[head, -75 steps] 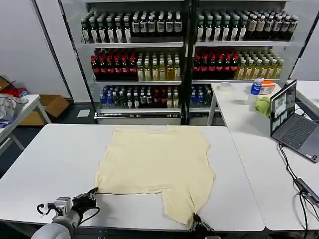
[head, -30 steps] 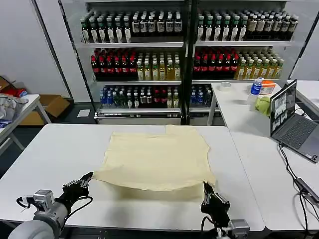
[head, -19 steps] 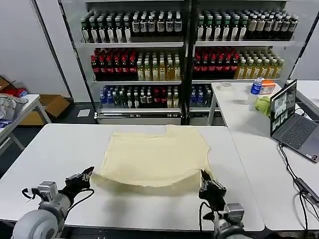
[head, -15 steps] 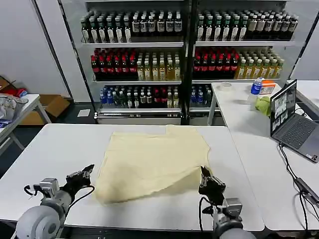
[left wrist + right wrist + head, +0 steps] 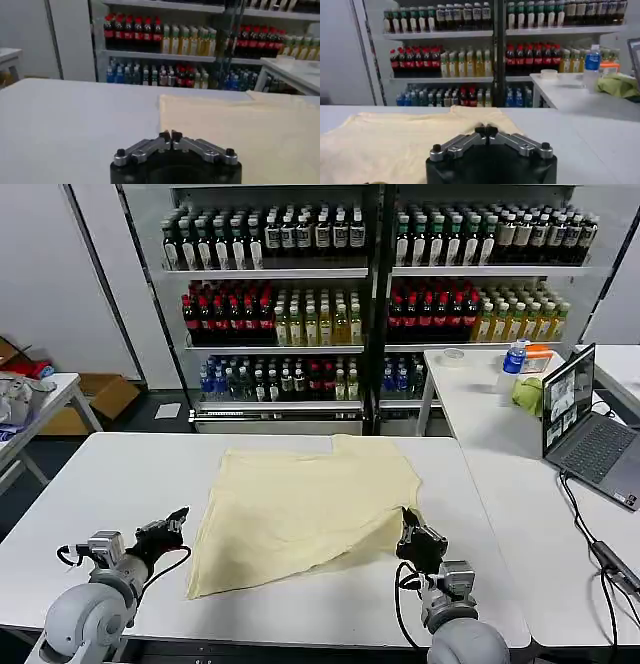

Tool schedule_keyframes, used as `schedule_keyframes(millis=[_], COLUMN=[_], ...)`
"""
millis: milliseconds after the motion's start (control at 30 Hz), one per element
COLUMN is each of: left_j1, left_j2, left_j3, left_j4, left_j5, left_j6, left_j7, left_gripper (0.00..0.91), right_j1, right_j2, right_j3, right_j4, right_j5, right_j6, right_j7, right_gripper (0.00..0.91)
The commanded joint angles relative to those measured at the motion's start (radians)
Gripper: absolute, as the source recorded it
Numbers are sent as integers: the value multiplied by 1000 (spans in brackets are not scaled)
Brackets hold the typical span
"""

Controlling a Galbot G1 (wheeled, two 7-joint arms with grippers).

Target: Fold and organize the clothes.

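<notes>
The clothes, one pale cream-yellow garment (image 5: 310,504), lie on the white table (image 5: 120,484), folded slantwise with a loose corner near the front left. My right gripper (image 5: 405,524) is at the garment's right edge, where the fabric rises to it. In the right wrist view this gripper (image 5: 485,130) is shut on a pinch of the garment (image 5: 395,145). My left gripper (image 5: 181,516) sits low over the table, a little left of the garment's edge. In the left wrist view it (image 5: 170,135) is shut on nothing, and the garment (image 5: 240,125) lies beyond it.
A second table (image 5: 500,474) joins on the right, bearing a laptop (image 5: 580,419), a cable (image 5: 600,554), a green cloth (image 5: 527,394) and a blue bottle (image 5: 514,356). Shelves of bottles (image 5: 300,314) stand behind. A side table with a grey-white pile (image 5: 15,399) is far left.
Both grippers carried the garment's near hem up and away from me. The left gripper let go and the left side dropped flat; the right gripper still holds its edge.
</notes>
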Motion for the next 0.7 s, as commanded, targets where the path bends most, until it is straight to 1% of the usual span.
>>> schedule_keyframes(millis=[33, 167, 400, 700], left_j1=[229, 292, 363, 405], left_j2=[-76, -99, -92, -115], left_j3=[-27, -25, -29, -17], left_j4=[-191, -218, -218, -213], left_j5=[71, 159, 187, 218], left_j6=[29, 29, 30, 30], left_j7=[-8, -16, -61, -65], left_gripper=[907, 907, 907, 907], right_j1=[-22, -31, -35, -30], right_j2=[-2, 4, 9, 10], right_j3=[0, -2, -7, -4], right_j4=[15, 19, 16, 20], right_j5=[0, -6, -12, -11], right_j6=[-2, -2, 4, 6], right_j7=[0, 1, -3, -4], right_gripper=[0, 0, 0, 0])
